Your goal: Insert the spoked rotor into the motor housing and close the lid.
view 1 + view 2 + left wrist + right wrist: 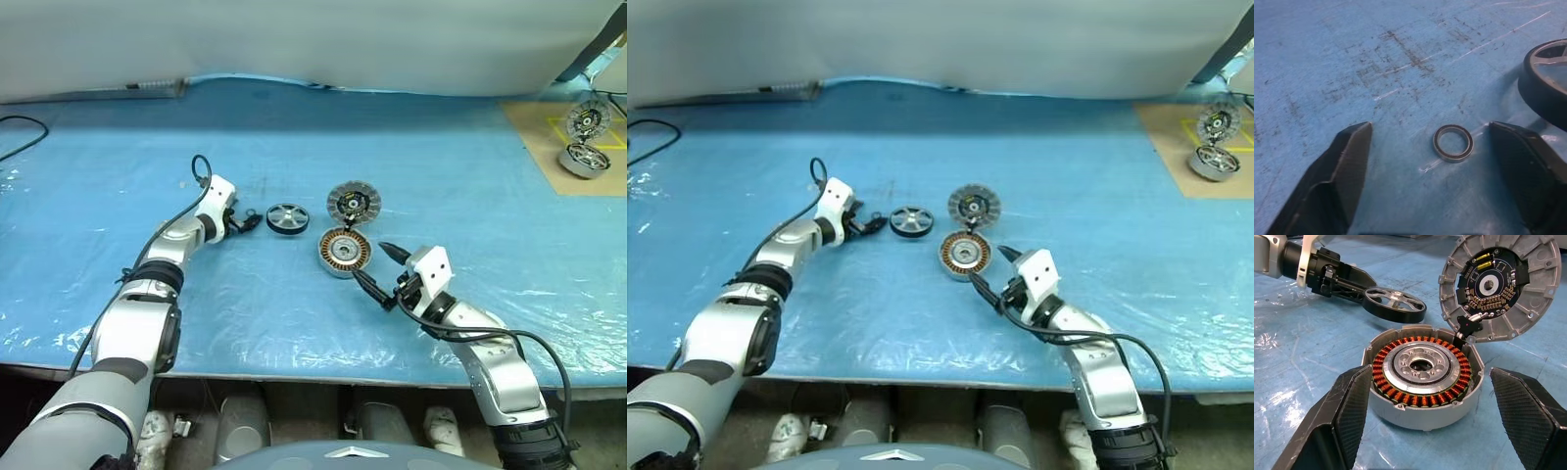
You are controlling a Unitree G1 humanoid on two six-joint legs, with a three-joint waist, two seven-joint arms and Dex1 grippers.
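Right wrist view puts the motor housing [1422, 382] in the middle, a round silver cup with copper windings around a pale centre, sitting on the blue-covered desk [441, 176]; its lid [1501, 286] is swung up at the far side, ribbed face and dark centre showing, joined to the cup at the rim; the right pincer [1425, 426] is released, its black fingers [1347, 416] spread on either side of the cup and apart from it; left of the housing the spoked rotor [287, 218] lies flat on the desk; just left of it the left pincer [247, 224] is released and grasps nothing; a small metal ring [1452, 143] lies on the desk between its fingers; a second silver motor unit [584, 160] rests far right on a brown board [534, 127].
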